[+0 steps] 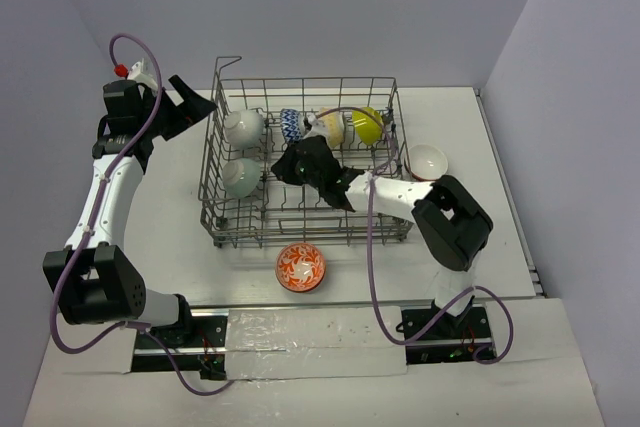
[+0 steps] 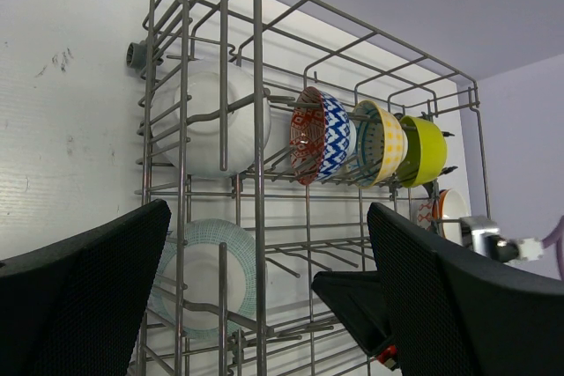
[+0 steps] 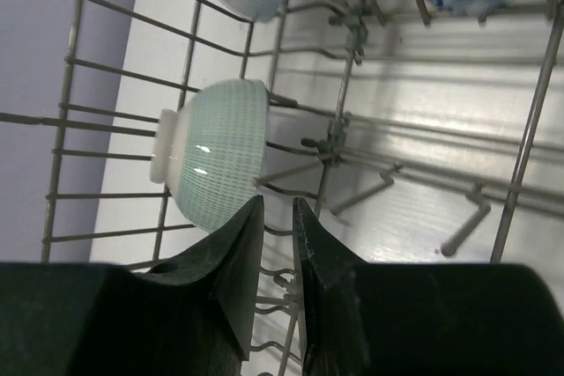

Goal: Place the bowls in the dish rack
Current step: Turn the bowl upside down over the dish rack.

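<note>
The right gripper (image 3: 276, 204) is low inside the large grey wire dish rack (image 1: 310, 230). Its two black fingers stand only a little apart, and nothing is between them. A pale green ribbed bowl (image 3: 216, 165) lies on its side among the tines just beyond the left fingertip; if they touch, I cannot tell. Above it in the wrist view is a plain white bowl (image 1: 243, 127), also on its side, in the far left part of the rack.

Along the far side of the rack three more bowls stand on edge in one row: a bowl with blue zigzag outside and a red pattern inside (image 2: 330, 134), a pale yellow chequered bowl (image 2: 383, 143) and a lime bowl (image 2: 423, 151).

Two bowls are outside the rack (both upright on the table). A white bowl with a red rim (image 1: 427, 160) sits just beside the right wall of the rack, and an orange patterned bowl (image 1: 301, 267) sits near the front wall.

The left gripper (image 1: 198, 105) is at the far left corner of the rack, outside it, with its fingers spread wide and holding nothing.

The white table (image 1: 230, 267) is flat and matt, with a strip of white tape (image 1: 320, 337) at the near edge between the arm bases. The walls (image 1: 400, 7) are a plain pale lilac.
</note>
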Motion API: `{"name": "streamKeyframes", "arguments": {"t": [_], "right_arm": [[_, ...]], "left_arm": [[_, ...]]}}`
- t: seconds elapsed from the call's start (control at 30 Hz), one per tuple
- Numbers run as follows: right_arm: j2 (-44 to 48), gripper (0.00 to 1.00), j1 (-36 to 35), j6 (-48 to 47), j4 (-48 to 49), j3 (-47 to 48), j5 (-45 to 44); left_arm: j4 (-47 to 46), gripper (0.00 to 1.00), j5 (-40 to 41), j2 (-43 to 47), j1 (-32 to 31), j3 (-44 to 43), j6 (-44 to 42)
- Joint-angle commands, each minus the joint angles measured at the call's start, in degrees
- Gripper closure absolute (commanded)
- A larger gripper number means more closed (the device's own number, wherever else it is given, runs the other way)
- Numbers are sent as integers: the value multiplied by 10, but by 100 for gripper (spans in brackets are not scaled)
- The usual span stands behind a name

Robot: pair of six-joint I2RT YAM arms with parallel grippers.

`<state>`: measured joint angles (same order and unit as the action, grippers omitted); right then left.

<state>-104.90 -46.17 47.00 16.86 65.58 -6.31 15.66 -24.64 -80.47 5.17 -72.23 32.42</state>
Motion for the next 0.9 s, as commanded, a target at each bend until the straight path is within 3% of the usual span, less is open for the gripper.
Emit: {"name": "streamKeyframes", "arguments": {"t": [0.0, 0.27, 0.87], "right_arm": [[56, 72, 12, -99, -65, 81, 16], [79, 70, 13, -190, -187, 167, 59], [-79, 72, -18, -223, -287, 304, 170]], "left_arm": [[-19, 1, -7, 2, 1, -16, 0], [-19, 1, -3, 4, 0, -16, -3], [-14, 1, -5, -31, -7, -16, -4]]}}
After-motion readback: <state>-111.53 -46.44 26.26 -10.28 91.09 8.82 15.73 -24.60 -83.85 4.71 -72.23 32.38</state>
